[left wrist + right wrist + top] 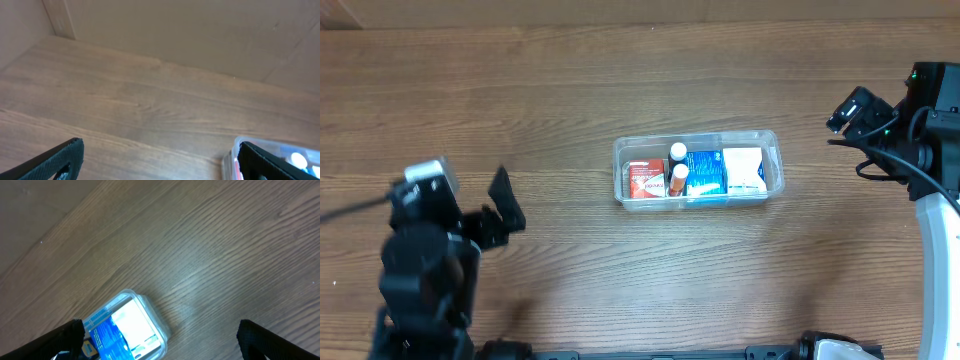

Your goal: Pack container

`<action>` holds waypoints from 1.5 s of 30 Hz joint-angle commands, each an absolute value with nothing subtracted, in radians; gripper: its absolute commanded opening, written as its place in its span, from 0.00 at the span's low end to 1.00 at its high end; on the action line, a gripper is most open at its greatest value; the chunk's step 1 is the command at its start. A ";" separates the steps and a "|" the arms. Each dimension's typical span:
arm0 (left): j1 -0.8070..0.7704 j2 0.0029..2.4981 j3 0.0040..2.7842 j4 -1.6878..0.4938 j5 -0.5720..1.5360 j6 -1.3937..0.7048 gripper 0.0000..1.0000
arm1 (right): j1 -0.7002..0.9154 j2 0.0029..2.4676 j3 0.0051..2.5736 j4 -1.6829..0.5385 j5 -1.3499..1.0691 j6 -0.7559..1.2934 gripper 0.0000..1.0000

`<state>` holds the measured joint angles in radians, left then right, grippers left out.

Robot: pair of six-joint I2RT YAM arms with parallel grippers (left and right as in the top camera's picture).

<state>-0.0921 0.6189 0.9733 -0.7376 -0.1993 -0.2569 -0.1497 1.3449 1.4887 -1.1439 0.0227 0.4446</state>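
Find the container (pixel 618 172) at the middle of the wooden table (pixel 620 70), laid lengthwise left to right. Inside it, reading from its left end to its right: a red box (pixel 646 180), two small white-capped bottles (pixel 678 152) one behind the other, a blue box (pixel 704 173) and a white box (pixel 744 170), set side by side and covering nearly the whole floor. Nothing loose to be seen around the container.

Look well off to the left of the container, on its near side, for the left gripper (pixel 159 161): spread wide, holding nothing. Look past the container's right end, on its far side, for the right gripper (pixel 159 340): likewise spread wide, nothing between the fingers.

Judged from that, most likely packing done and only parking of the arms in hand. To do it well:

- Hold both arms well away from the container, fingers apart.
- Avoid any low sweep over the rim, for fear of nudging a light plastic tub across smooth wood.
- Check for any box or bottle standing proud of the rim, which is impossible to tell from straight above.
- If so, press it down gently from above, not from the side.
- No lid in view, so plan no closing.
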 commanded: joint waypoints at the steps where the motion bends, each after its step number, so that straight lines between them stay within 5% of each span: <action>1: -0.075 0.441 0.779 -0.648 -0.210 -0.270 1.00 | -0.150 1.337 1.499 -1.138 0.020 0.445 1.00; 13: -0.002 0.003 0.316 -0.566 -0.210 -0.270 1.00 | -0.150 1.337 1.499 -1.138 0.020 0.445 1.00; 45: 0.001 0.004 0.163 -0.688 -0.183 -0.266 1.00 | -0.150 1.337 1.499 -1.138 0.020 0.445 1.00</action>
